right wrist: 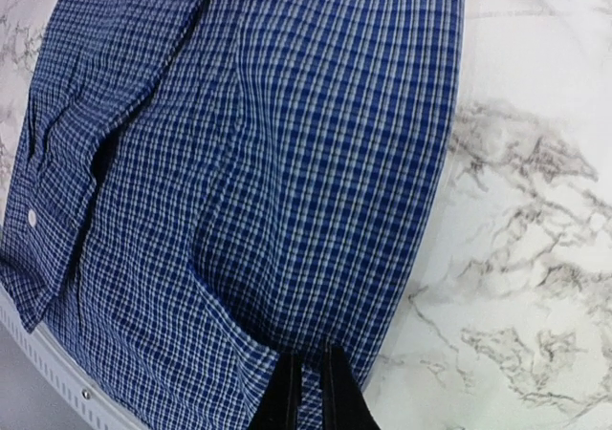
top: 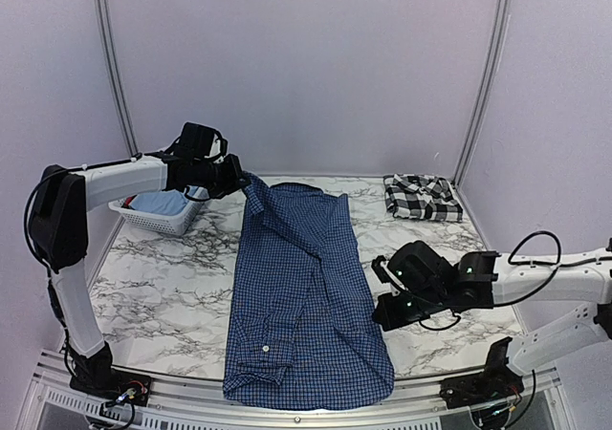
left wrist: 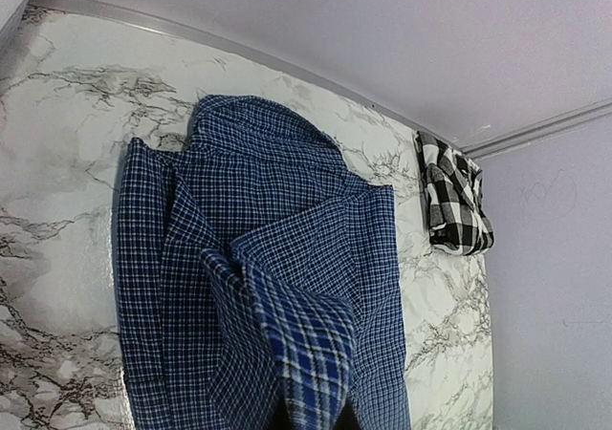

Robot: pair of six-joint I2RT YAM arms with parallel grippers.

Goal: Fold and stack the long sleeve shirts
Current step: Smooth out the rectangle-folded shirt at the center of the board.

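Moving toward the right edge of the dark blue shirt (top: pixel 306 296) near its hem, my right gripper (right wrist: pixel 311 358) has its fingers drawn together with no cloth between them. The shirt lies lengthwise down the middle of the marble table (top: pixel 163 287), hem near, collar far. At its far left corner my left gripper (top: pixel 239 177) is clamped on a raised fold. The white basket (top: pixel 158 220) sits far left, and the black-and-white plaid shirt (top: pixel 422 197) lies folded far right.
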